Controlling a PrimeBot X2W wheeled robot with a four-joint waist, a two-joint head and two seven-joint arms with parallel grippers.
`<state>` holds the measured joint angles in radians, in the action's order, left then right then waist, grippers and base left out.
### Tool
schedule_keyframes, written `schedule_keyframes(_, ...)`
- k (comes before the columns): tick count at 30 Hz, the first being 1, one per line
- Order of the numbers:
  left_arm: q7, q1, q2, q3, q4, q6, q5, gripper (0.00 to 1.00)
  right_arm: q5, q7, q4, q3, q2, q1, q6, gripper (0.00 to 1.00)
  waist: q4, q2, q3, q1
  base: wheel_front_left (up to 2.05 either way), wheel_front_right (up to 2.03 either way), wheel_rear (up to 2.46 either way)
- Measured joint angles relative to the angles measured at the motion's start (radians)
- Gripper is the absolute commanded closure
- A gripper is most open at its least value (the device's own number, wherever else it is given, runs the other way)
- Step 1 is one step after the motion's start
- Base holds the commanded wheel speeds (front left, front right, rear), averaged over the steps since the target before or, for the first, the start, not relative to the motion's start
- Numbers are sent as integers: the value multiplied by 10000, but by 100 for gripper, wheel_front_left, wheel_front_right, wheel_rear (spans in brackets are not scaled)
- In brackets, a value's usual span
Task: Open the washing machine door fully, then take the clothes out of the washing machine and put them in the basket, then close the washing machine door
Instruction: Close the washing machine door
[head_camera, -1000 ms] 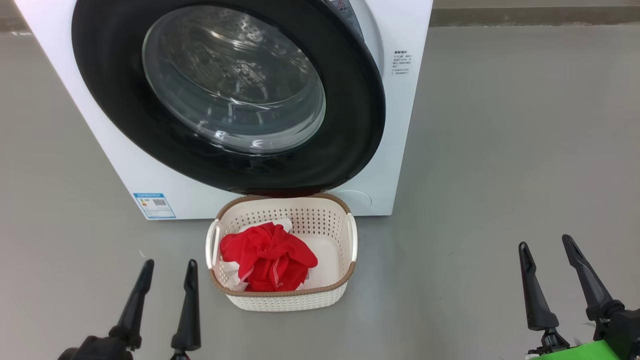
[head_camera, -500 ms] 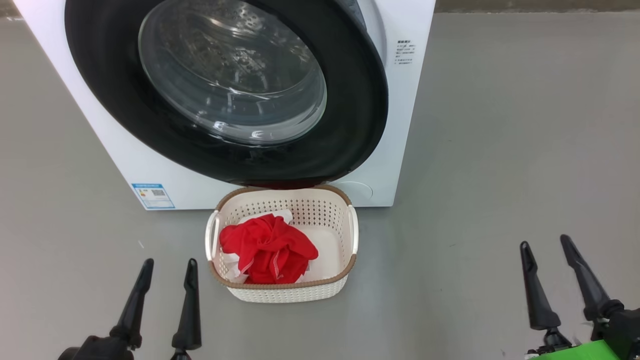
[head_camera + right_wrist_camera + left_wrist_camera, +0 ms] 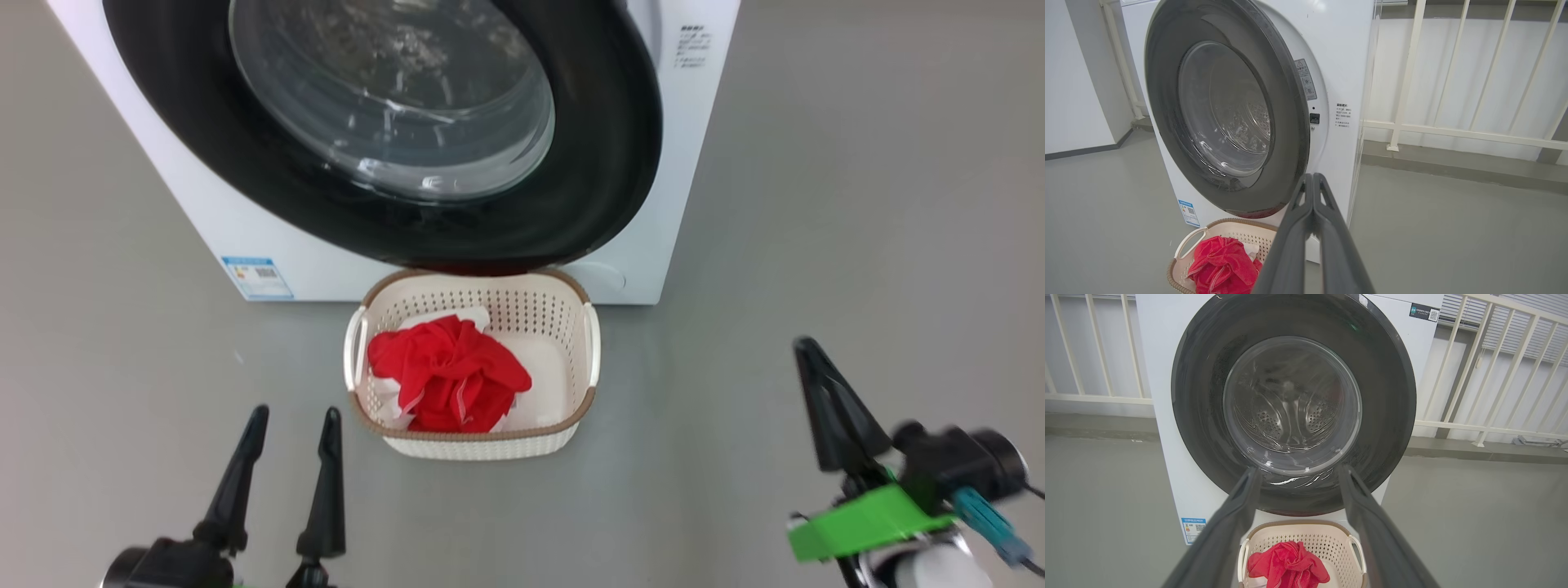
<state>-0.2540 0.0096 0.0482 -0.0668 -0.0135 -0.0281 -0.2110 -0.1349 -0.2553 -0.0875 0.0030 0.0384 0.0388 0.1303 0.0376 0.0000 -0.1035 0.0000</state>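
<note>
The fingers [image 3: 1296,245] of the right gripper [image 3: 1312,176] are pressed flat together with nothing between them, forming a single dark wedge. It points toward the latch side of the washing machine door [image 3: 1290,122]. In the head view this gripper [image 3: 816,392] hangs low on the right, well clear of everything. The fingers [image 3: 237,474] of the left gripper [image 3: 295,412] are spread wide and also empty, low on the left and just beside the basket [image 3: 482,445].

The clothes [image 3: 449,384], a bright red bundle with white trim, lie inside the basket and fill its left half. Through the door's glass the steel drum [image 3: 1290,416] looks empty, so unloading appears to be done.

The round black door covers the opening. From the right wrist, though, its free edge seems to stand slightly off the white front of the washing machine [image 3: 1343,61], so it may not be latched. The shut right fingers would suit a firm push on that edge, which is probably why they are closed.

The basket sits on the grey floor [image 3: 816,204], tight against the machine and directly under the door's lower rim. It is close beneath the door but looks low enough not to block it. A small blue label [image 3: 257,278] sits low on the machine's front, and a white railing [image 3: 1453,130] stands behind.
</note>
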Motion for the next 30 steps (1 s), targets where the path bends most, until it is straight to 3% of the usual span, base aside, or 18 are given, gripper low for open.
schedule_keyframes(23, 0, -1496, -29, -585, -970, 29, 276, 0, 1473, 0, -1942, 1070, 199, 4615, 2, 100, 811, 0, -2144, 0, 0, 0, 0)
schedule_keyframes(30, -2, -1847, -38, -780, -1193, 102, 303, 0, 1735, -2, -2579, 1114, 550, 5880, 2, 100, 1211, 0, -2761, 0, 0, 0, 0)
